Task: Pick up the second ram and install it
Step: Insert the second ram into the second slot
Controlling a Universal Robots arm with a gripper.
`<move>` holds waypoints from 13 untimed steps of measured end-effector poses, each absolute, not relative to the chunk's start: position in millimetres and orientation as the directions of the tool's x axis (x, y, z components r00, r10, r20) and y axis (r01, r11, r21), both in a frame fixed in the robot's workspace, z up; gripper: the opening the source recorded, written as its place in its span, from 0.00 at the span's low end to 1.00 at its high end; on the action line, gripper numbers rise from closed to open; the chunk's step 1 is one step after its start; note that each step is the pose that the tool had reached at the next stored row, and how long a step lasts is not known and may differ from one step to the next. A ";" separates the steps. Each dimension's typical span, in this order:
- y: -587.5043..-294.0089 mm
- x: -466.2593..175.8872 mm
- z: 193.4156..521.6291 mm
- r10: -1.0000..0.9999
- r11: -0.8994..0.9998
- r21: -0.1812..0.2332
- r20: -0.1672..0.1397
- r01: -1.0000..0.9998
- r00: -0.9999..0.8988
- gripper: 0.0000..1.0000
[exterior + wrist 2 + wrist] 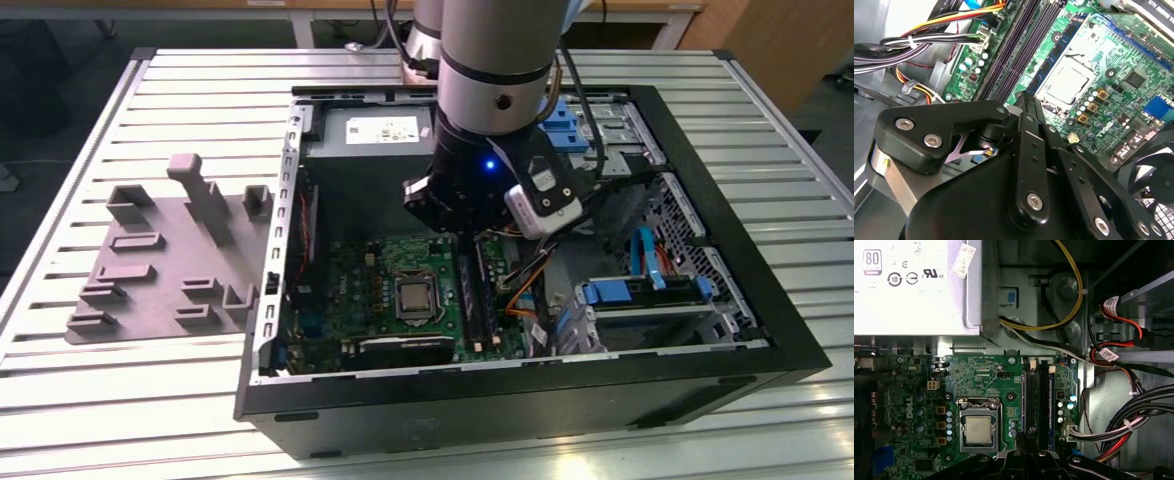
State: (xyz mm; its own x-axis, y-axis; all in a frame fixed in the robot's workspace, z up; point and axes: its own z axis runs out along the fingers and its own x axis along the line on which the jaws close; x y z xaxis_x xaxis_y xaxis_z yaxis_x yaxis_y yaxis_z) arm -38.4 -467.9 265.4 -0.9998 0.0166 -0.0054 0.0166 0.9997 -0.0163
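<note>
Hovering over the slots point(1021, 42), your fingers point(1026, 130) pinch narrow on what looks like the ram point(1032, 395), edge-on. Watch tilt: an uneven push could jam it or flex the motherboard point(979, 375).

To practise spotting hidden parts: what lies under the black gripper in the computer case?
Long black memory slots on the green motherboard; the gripper covers one end of them.

Black end effector point(1026, 107), green motherboard point(979, 375)

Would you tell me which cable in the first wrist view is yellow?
The cable curving round to the corner of the power supply; the rest are black, red or white.
</note>
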 end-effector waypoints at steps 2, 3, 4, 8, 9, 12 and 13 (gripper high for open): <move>-467.9 -38.1 264.8 0.017 1.000 -0.016 -0.005 0.017 -1.000 0.11; -467.9 -37.9 264.5 0.017 1.000 -0.016 -0.005 0.017 -1.000 0.11; -467.9 -37.6 264.3 0.017 1.000 -0.016 -0.005 0.017 -1.000 0.11; -468.1 -36.7 263.2 0.017 1.000 -0.016 -0.005 0.017 -1.000 0.11; -468.1 -36.6 263.0 0.017 1.000 -0.016 -0.005 0.017 -1.000 0.11; -468.3 -36.1 262.2 0.017 1.000 -0.016 -0.005 0.017 -1.000 0.11; -468.4 -36.0 261.9 0.017 1.000 -0.016 -0.005 0.017 -1.000 0.11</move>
